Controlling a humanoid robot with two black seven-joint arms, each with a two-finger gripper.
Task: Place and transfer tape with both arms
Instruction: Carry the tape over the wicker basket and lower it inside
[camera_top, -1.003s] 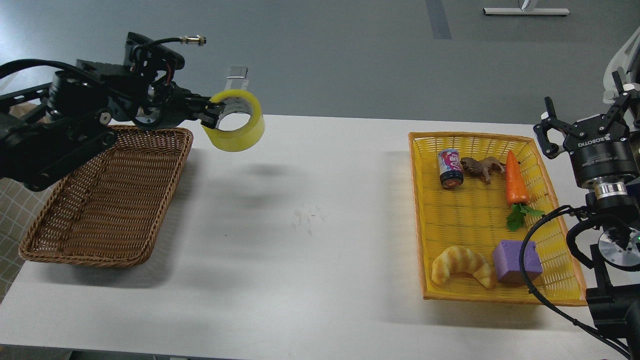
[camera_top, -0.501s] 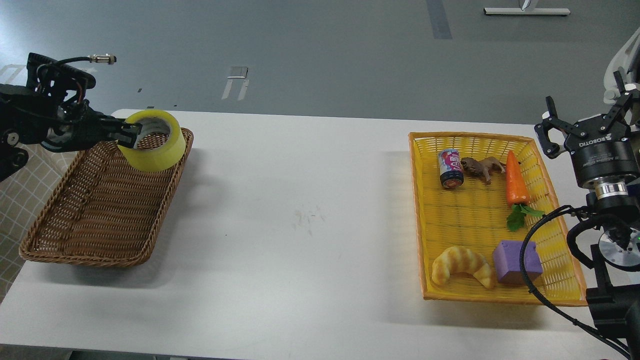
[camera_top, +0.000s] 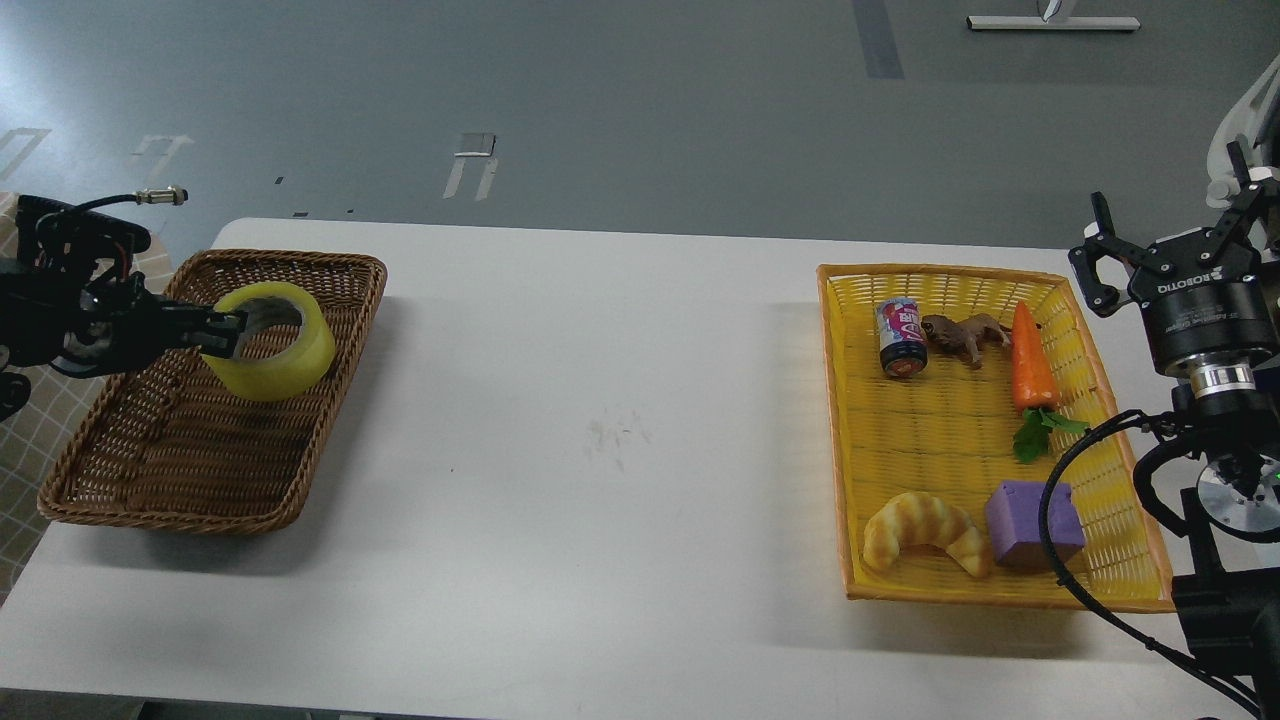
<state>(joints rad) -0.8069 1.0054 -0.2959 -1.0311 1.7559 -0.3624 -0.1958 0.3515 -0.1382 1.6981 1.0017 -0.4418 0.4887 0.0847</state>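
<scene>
The yellow tape roll (camera_top: 272, 342) hangs over the far part of the brown wicker basket (camera_top: 170, 480) at the left. My left gripper (camera_top: 225, 334) comes in from the left edge and is shut on the roll's left rim, holding it low over the basket floor. Whether the roll touches the basket I cannot tell. My right gripper (camera_top: 1165, 245) stands at the right edge, fingers pointing up and spread open, empty, beside the yellow basket (camera_top: 850, 420).
The yellow basket holds a drink can (camera_top: 901, 337), a toy animal (camera_top: 966, 336), a carrot (camera_top: 1032, 368), a croissant (camera_top: 926, 530) and a purple block (camera_top: 1032, 522). The white table (camera_top: 600, 450) lies between the two baskets.
My left arm has swung left and down, carrying the tape from above the table's far edge to low over the brown basket. The right arm has not moved.
</scene>
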